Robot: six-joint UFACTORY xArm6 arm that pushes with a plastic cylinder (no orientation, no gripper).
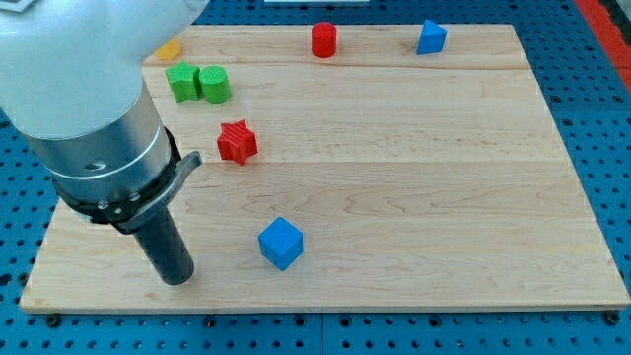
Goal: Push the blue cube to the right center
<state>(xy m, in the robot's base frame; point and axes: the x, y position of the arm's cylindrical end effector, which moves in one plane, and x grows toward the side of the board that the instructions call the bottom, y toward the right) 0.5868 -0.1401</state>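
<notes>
The blue cube sits on the wooden board near the view's bottom, left of centre. My tip rests on the board to the cube's left and slightly lower, about a hundred pixels away and not touching it. The rod rises from the tip into the large grey arm body at the view's left.
A red star block lies above the cube. Two green blocks sit side by side at the upper left. A red cylinder and a blue pointed block stand along the top edge. A yellow block peeks out beside the arm.
</notes>
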